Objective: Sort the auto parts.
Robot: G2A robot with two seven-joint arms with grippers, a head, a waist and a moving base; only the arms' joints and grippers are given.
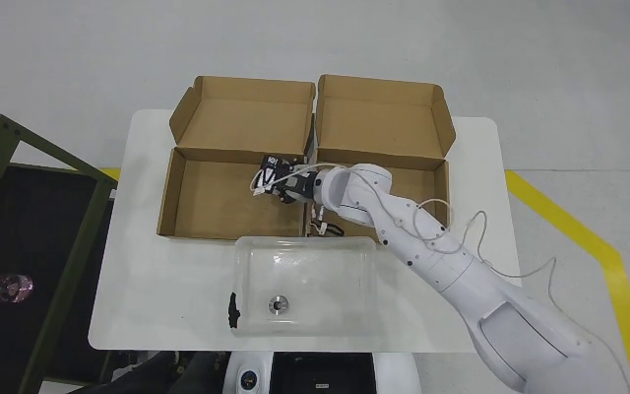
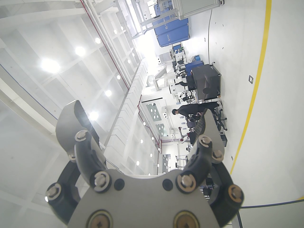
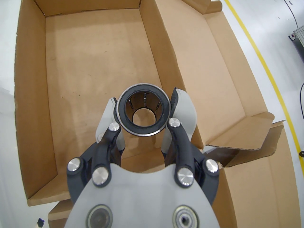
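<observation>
While the right end effector [image 3: 143, 117] clamps a cylindrical bearing sleeve [image 3: 142, 89] above the left cardboard box [image 3: 95, 67], the placing step is in hand. The next move probably calls for lowering and releasing inside. The left end effector [image 2: 140, 115] is spread, empty.

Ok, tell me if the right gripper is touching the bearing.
Touching. The right wrist view shows both fingers of the right gripper pressed against opposite sides of the bearing, holding it above the cardboard box.
</observation>
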